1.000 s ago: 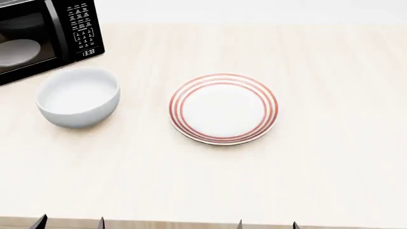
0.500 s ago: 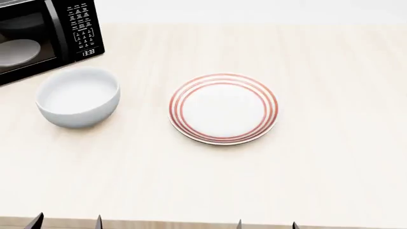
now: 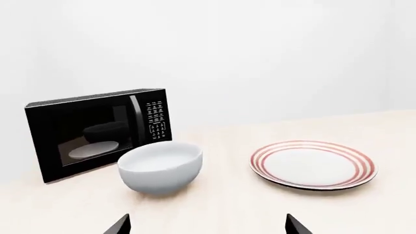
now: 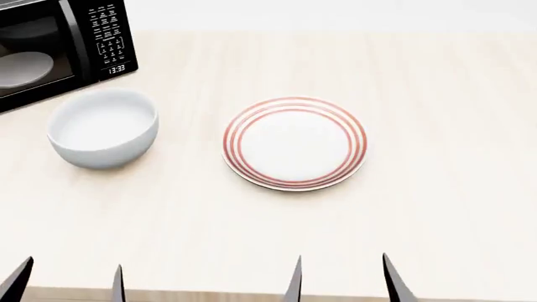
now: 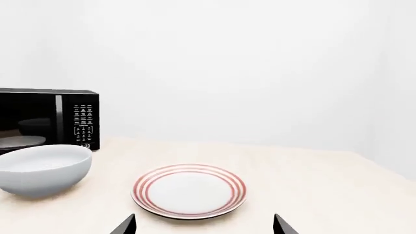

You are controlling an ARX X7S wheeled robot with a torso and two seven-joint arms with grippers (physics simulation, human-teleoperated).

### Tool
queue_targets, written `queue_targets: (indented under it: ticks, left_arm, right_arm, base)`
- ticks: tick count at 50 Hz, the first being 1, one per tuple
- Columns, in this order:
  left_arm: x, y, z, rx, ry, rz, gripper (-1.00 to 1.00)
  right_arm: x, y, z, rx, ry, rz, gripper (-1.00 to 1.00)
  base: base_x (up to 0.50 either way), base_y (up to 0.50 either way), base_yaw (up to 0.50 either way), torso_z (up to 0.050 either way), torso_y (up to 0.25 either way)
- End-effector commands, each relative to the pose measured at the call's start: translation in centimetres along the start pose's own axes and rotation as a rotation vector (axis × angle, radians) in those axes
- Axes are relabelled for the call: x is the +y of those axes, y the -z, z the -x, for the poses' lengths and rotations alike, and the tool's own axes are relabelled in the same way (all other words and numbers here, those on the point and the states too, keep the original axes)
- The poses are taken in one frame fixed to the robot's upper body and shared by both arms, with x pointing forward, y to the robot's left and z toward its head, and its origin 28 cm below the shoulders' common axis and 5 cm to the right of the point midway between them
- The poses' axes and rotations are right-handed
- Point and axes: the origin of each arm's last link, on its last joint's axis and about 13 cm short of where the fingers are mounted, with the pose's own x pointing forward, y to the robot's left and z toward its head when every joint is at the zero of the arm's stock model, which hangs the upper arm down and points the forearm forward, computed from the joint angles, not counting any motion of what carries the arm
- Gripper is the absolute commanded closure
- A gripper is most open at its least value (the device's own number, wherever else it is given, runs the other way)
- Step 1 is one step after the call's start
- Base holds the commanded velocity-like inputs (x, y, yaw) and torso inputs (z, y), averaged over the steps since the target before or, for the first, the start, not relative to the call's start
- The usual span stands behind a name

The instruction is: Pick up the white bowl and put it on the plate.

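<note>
The white bowl (image 4: 103, 128) stands upright on the pale wooden table at the left, in front of the microwave; it also shows in the left wrist view (image 3: 160, 168) and the right wrist view (image 5: 43, 169). The plate (image 4: 295, 142) with red rings lies flat to its right, apart from it, and shows in the left wrist view (image 3: 312, 164) and the right wrist view (image 5: 190, 190). My left gripper (image 4: 67, 283) is open and empty at the table's front edge, below the bowl. My right gripper (image 4: 343, 280) is open and empty, below the plate. Only the fingertips show.
A black microwave (image 4: 59, 47) stands at the back left, with a pale dish behind its glass door. The table (image 4: 436, 126) stretches to the right and back. A white wall lies behind it.
Both pairs of fingertips have risen further into the head view from the front edge, the right pair more. The bowl and the plate have not moved.
</note>
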Motion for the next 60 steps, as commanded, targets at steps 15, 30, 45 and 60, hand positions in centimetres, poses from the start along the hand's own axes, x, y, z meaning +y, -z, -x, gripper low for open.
queue_targets:
  ticks: [15,30,45,60]
  left_arm:
    - [0.3,-6.1,1.9,-0.181,-0.005,-0.057,-1.00]
    - [0.5,-6.8,2.0,-0.195,-0.023,-0.030,-1.00]
    - [0.4,-6.7,2.0,-0.191,-0.026,-0.032,-1.00]
    - [0.4,-6.6,2.0,-0.188,-0.026,-0.042,-1.00]
  right_arm:
    - [0.2,-5.3,0.9,-0.147,0.001,0.015,-1.00]
    - [0.0,-5.3,1.0,-0.163,-0.006,-0.024,-1.00]
    - [0.0,-5.4,1.0,-0.162,-0.007,-0.033,-1.00]
    - [0.1,-5.5,0.9,-0.173,-0.001,-0.033,-1.00]
  base:
    - [0.00,0.00,0.00,0.000,0.000]
    - [0.22,0.00,0.00,0.000,0.000]
    - [0.50,0.00,0.00,0.000,0.000]
    - [0.50,0.00,0.00,0.000,0.000]
